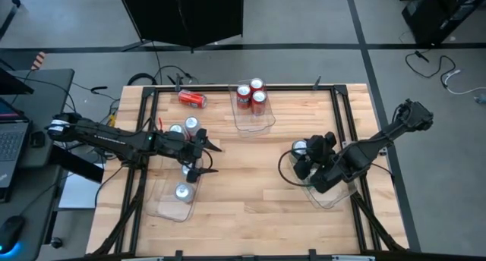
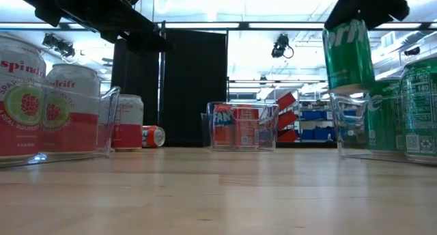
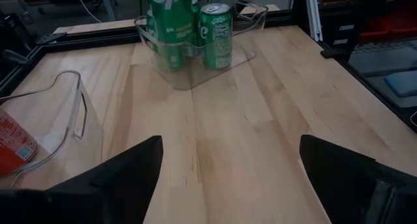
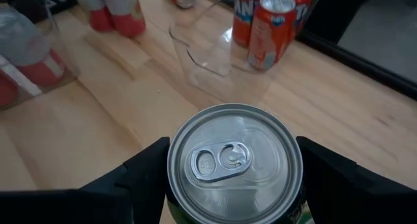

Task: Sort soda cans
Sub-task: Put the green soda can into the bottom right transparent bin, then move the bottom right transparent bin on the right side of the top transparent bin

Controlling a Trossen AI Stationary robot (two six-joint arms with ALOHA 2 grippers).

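My right gripper (image 4: 234, 178) is shut on a green soda can (image 2: 348, 54) with a silver top (image 4: 236, 160), held over the left end of the clear bin (image 1: 334, 196) at the table's right. More green cans (image 2: 418, 105) stand in that bin. My left gripper (image 3: 228, 178) hovers open above the table's left part, between white-and-red cans (image 1: 184, 127) and the clear left bin (image 1: 163, 208), where more such cans (image 1: 182, 191) stand. Three red cans (image 1: 250, 95) stand in the far bin (image 1: 254, 123). One red can (image 1: 192, 99) lies on its side at the far left. My right gripper pinches the green can between its two fingers (image 4: 140, 178), one on each side wall just below the top rim (image 4: 174, 188). The fingers slant down from the table's right. The can hangs nearly upright and lifted clear, its bottom (image 2: 355, 88) about level with the bin's rim.
A bare stretch of wood (image 1: 250, 177) lies between the two arms and toward the near edge. A black metal frame (image 1: 345, 124) runs along the table's sides. A laptop (image 1: 11, 143) and cables sit left of the table.
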